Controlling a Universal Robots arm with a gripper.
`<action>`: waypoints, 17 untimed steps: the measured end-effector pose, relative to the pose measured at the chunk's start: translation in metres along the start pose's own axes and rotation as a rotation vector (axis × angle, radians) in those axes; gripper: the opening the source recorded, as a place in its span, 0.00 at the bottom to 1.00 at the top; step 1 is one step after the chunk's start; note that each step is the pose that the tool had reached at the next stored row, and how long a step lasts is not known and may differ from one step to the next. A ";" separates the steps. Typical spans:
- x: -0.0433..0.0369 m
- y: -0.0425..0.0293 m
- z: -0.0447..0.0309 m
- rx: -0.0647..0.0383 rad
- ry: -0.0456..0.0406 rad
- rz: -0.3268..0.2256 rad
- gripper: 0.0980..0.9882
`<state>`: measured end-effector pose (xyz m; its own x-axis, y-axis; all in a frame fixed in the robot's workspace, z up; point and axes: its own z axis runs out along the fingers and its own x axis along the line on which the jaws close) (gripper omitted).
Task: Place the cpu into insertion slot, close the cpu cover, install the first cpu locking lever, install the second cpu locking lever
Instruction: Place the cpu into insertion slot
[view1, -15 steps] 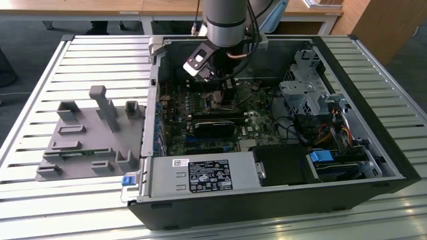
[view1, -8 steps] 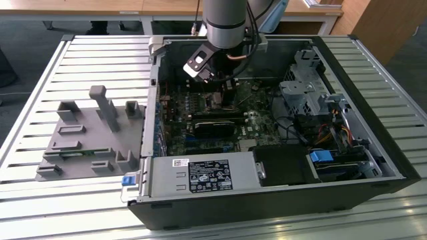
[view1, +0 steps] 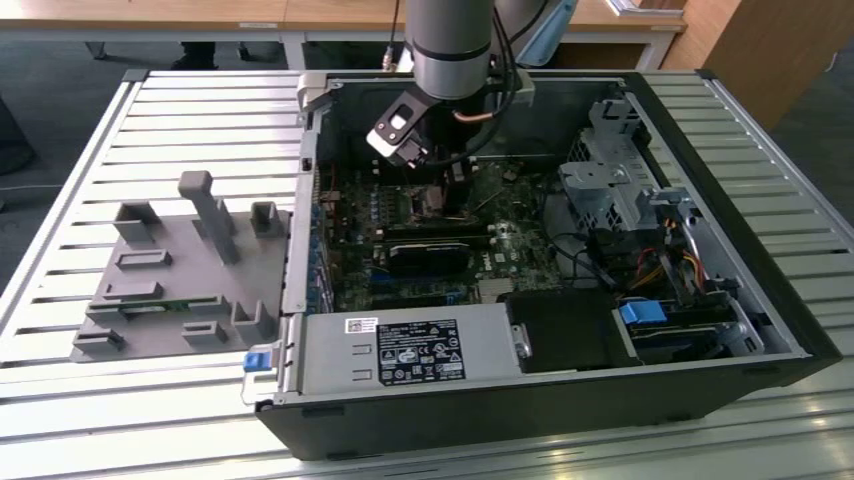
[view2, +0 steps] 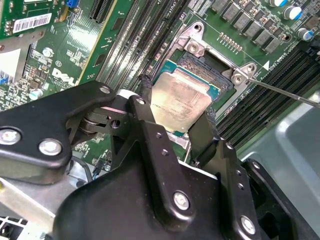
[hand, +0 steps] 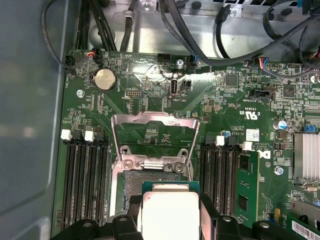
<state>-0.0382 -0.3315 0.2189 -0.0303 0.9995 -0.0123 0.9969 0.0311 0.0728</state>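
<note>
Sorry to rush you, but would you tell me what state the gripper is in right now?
Gripper: closed on the cpu, holding it by two opposite edges over the insertion slot.

Lab or workshop, slatted metal workbench (view1: 200, 110), opened computer case (view1: 534, 410), grey parts fixture (view1: 160, 290), desks (view1: 174, 15) behind

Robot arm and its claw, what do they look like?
The arm is a fat round tube, silver-grey with a darker band. A brownish cable curls beside its wrist. The gripper is matt black, built of flat jointed bars with shiny silver screws, ending in two slim black fingers.
</note>
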 end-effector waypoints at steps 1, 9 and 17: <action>0.0000 0.0000 0.0004 0.000 0.0001 0.000 0.50; 0.0009 -0.0005 0.0060 0.000 -0.0001 0.001 0.50; 0.0037 -0.0005 0.0068 0.000 0.0000 0.001 0.50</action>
<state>-0.0383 -0.3279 0.2121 -0.0291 0.9995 -0.0122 0.9969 0.0299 0.0728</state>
